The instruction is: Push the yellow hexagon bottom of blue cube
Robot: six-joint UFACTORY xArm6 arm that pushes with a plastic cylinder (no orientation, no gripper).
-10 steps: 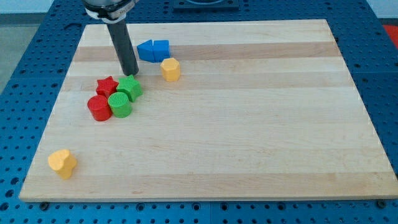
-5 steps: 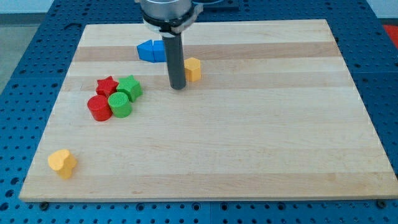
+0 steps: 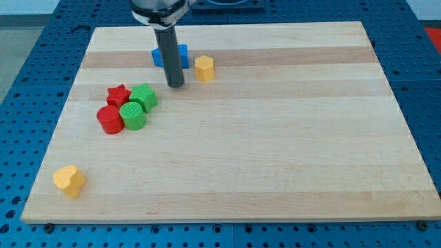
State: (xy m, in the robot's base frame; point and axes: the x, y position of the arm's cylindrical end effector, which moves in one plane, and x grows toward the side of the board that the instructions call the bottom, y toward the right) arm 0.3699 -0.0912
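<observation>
While the small yellow hexagon block [image 3: 204, 69] sits just right of the blue cube block [image 3: 170, 55] near the wooden tabletop's [image 3: 275, 138] top edge, our handless tip [image 3: 176, 85] rests below the cube, so we must next circle round to shove the hexagon down-left.

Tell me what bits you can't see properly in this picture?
- Blue triangle and cube, camera view: the dark rod stands in front of where they meet, so their full shapes cannot be made out.
- Rod and arm, camera view: cut off by the view's top edge; only the arm's lower end and the rod down to my tip show, left of the yellow hexagon.
- Red round block, camera view: the green round block hides its right side.
</observation>
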